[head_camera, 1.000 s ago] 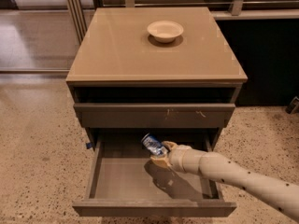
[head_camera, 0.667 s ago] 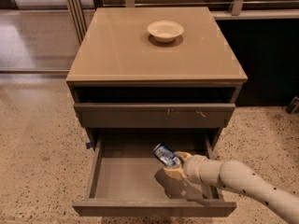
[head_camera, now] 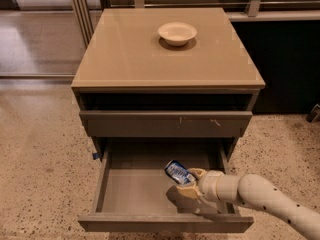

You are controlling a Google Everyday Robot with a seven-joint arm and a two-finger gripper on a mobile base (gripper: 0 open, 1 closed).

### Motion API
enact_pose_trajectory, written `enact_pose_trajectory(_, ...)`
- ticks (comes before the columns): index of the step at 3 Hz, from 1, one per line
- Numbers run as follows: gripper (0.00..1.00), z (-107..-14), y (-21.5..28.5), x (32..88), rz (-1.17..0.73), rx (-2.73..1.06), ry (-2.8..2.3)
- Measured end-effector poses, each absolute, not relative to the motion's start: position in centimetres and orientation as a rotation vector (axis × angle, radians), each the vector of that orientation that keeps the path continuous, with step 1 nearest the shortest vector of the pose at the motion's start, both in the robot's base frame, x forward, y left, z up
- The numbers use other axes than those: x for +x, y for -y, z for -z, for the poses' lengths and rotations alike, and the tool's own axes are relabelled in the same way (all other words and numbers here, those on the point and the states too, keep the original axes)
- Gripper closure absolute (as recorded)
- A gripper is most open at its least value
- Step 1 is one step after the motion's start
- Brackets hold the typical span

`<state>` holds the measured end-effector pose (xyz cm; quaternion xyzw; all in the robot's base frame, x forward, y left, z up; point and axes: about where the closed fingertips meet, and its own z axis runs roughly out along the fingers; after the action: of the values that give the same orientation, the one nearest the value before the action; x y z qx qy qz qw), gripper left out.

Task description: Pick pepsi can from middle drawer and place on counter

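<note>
The pepsi can [head_camera: 178,172], small and blue with silver ends, is tilted and held in my gripper [head_camera: 189,182] above the floor of the open middle drawer [head_camera: 135,189]. The gripper is shut on the can, at the drawer's right half, with my white arm [head_camera: 260,196] coming in from the lower right over the drawer's front corner. The drawer is pulled far out and its grey inside is otherwise bare. The glossy tan counter [head_camera: 125,54] lies above, well clear of the gripper.
A pale bowl [head_camera: 177,33] sits on the counter's far middle. A closed drawer front with small pale scratches [head_camera: 165,123] is just above the open drawer. Speckled beige floor [head_camera: 40,164] surrounds the cabinet. A dark cabinet [head_camera: 290,64] stands to the right.
My gripper with the can moved right and toward the drawer front, then shifted a little further toward the front, keeping the can lifted off the drawer floor.
</note>
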<state>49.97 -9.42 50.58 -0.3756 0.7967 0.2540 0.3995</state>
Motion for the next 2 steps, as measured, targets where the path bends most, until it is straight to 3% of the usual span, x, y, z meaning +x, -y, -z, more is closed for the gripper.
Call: enact_pose_trajectory(2, 1.00, -60.3, 9.1, 49.0, -0.590, -1.006, -1.950)
